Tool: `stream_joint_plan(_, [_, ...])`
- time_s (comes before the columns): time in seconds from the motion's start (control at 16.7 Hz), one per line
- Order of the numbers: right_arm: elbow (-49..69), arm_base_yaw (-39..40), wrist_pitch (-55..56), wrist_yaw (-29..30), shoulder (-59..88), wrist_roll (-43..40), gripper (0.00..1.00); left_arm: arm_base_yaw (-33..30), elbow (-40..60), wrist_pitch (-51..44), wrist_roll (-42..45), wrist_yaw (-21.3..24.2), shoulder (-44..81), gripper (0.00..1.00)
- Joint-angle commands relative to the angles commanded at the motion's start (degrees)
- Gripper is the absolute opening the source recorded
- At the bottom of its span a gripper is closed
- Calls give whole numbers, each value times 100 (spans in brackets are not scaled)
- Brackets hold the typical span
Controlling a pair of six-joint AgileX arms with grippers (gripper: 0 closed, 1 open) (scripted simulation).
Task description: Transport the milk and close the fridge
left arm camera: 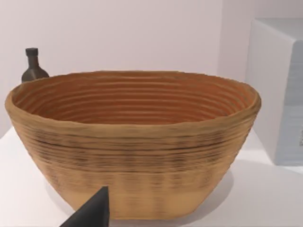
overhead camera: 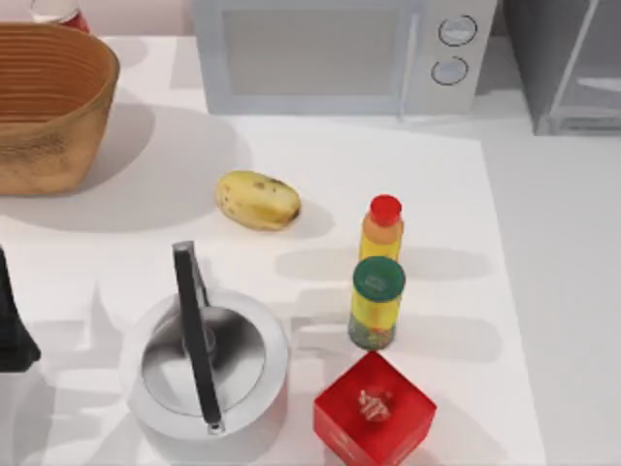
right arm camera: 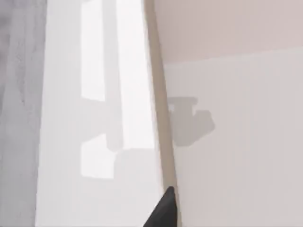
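The milk is out of view. The grey fridge (overhead camera: 568,68) stands at the table's far right corner, its pale framed panel facing the table. In the right wrist view that pale fridge door panel (right arm camera: 94,118) and its light grey frame edge (right arm camera: 158,118) are very close, with a dark tip of my right gripper (right arm camera: 163,213) just in front of the frame. My left arm (overhead camera: 12,320) is parked at the table's left edge. A dark tip of my left gripper (left arm camera: 90,215) faces the wicker basket (left arm camera: 132,142).
A white microwave (overhead camera: 340,53) sits at the back centre and the wicker basket (overhead camera: 49,102) at the back left. A potato (overhead camera: 257,199), a red-capped yellow bottle (overhead camera: 382,228), a green-capped jar (overhead camera: 376,303), a red cube box (overhead camera: 374,410) and a steel kettle (overhead camera: 204,364) stand mid-table.
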Motion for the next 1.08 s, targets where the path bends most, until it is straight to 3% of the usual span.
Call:
stream_joint_plan(0.3, [53,1051,1484,199,-128,1578,100,0,0,0,0,0,0,100])
stream_joint_plan(0.78, [-124,1128,1851,308,-120,1835,100,0,0,0,0,0,0,100])
stream_joint_plan(1.08, [-599,2348,2273,1215,-218,2769,100,0,0,0,0,0,0,100])
